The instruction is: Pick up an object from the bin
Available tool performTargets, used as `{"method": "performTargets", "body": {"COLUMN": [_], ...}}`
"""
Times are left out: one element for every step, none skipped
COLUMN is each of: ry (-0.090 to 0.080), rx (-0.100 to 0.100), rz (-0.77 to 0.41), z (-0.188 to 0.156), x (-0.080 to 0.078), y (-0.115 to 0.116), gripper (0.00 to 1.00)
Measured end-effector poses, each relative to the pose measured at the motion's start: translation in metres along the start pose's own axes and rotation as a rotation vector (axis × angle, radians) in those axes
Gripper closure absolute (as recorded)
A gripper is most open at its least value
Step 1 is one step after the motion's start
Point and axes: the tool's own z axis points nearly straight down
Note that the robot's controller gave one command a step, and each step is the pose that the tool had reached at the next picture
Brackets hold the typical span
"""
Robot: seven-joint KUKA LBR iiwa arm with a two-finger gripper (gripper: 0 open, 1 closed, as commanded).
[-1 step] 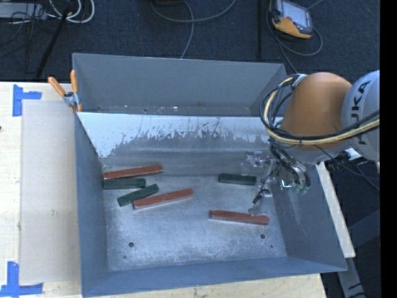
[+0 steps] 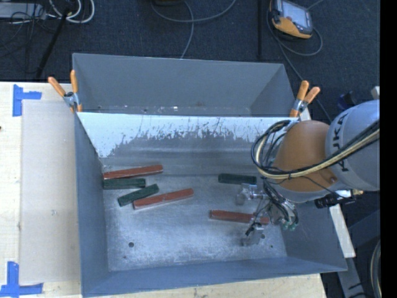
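Note:
My gripper [image 2: 249, 218] is low at the right side of the bin, under the orange wrist cover. Its two metal fingers stand open, one on the far side [image 2: 244, 197] and one on the near side [image 2: 252, 236] of a flat red-brown bar [image 2: 227, 216]. That bar lies flat on the bin floor, and its right end runs between the fingers. A dark green bar [image 2: 236, 179] lies just beyond the gripper, near the back slope.
On the left of the floor lie several more bars: a red-brown one [image 2: 132, 172], two dark green ones [image 2: 124, 182] [image 2: 138, 195] and another red-brown one [image 2: 162, 198]. The bin's right wall is close beside the gripper.

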Motion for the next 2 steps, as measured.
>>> {"method": "performTargets", "body": {"ry": [-0.010, -0.021], "rx": [0.001, 0.002], "rz": [-0.003, -0.013], "z": [-0.004, -0.189], "x": [-0.003, -0.026], "y": [0.001, 0.000], "gripper": [1.00, 1.00]}}
